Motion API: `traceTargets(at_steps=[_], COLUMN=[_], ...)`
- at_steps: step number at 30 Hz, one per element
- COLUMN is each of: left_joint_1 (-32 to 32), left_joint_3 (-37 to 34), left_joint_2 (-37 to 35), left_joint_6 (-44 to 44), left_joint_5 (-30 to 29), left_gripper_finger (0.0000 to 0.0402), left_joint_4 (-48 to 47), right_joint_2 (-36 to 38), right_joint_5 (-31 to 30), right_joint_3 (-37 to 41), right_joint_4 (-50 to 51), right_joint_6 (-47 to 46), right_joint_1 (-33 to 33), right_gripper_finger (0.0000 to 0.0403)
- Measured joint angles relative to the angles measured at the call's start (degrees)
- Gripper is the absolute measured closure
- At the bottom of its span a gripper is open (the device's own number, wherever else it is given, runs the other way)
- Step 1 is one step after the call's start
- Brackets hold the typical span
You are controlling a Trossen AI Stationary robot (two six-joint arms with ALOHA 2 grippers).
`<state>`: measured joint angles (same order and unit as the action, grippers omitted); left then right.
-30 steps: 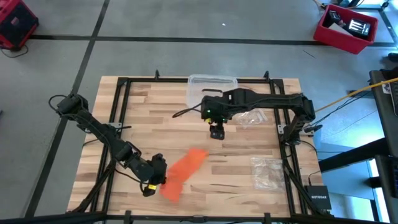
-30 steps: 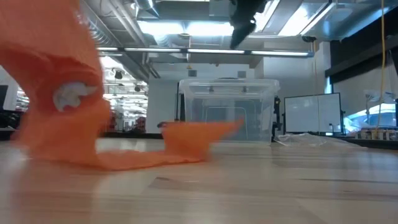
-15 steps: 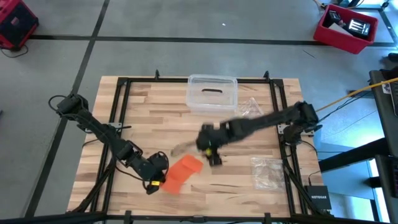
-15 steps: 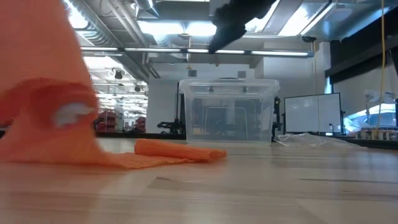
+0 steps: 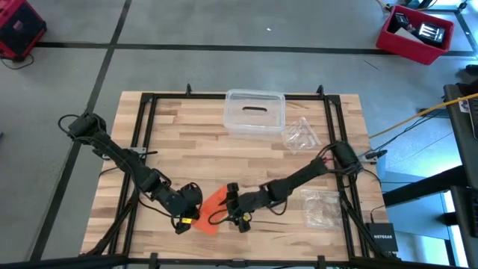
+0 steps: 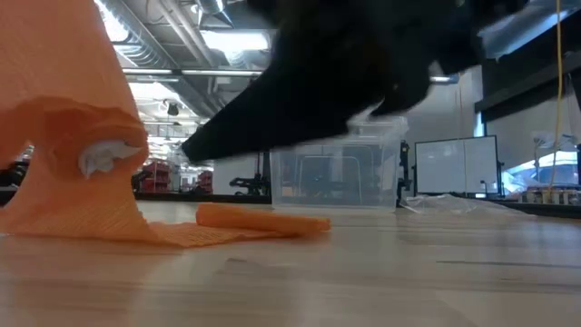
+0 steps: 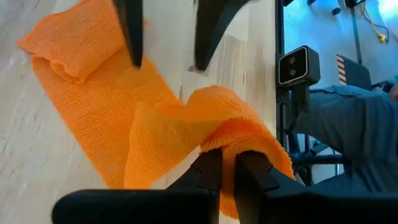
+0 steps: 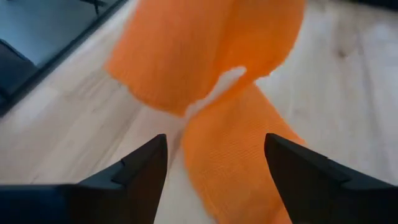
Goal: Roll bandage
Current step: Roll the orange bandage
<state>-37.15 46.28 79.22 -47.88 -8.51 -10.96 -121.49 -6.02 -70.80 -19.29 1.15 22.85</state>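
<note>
The left gripper [image 5: 188, 214] is pinching one end of the bandage [image 5: 212, 205] between jaws pressed together, holding that end lifted at the near edge of the surface [image 5: 187, 142] while the rest trails flat across the wood. The right gripper [image 5: 237, 211] has swung down from above the clear box [image 5: 255, 112] at the far side and is now hovering low just beside the bandage's loose end, jaws spread wide around nothing. The strip, stretched out a second ago, has bunched shorter with a fold at its far end. Rolling seems about to start; no tight roll is formed yet.
</note>
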Motion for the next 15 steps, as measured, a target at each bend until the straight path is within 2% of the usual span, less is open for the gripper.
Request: traceTargets(at_steps=[10, 13, 15], left_joint_1=[0.0, 0.0, 0.0], left_joint_3=[0.0, 0.0, 0.0], left_joint_2=[0.0, 0.0, 0.0], left_joint_6=[3.7, 3.7, 3.7], left_joint_5=[-0.7, -0.7, -0.7], left_gripper_finger=[0.0386, 0.0386, 0.0386], left_joint_4=[6.3, 6.8, 7.0], right_joint_2=[-7.0, -7.0, -7.0], right_joint_5=[1.3, -2.0, -5.0], right_joint_3=[-7.4, -8.1, -8.0], right_joint_4=[-0.3, -0.5, -0.3], right_joint_6=[-1.3, -1.3, -1.3], right_joint_1=[0.0, 0.1, 0.0], right_gripper_finger=[0.0187, 0.0214, 0.0245])
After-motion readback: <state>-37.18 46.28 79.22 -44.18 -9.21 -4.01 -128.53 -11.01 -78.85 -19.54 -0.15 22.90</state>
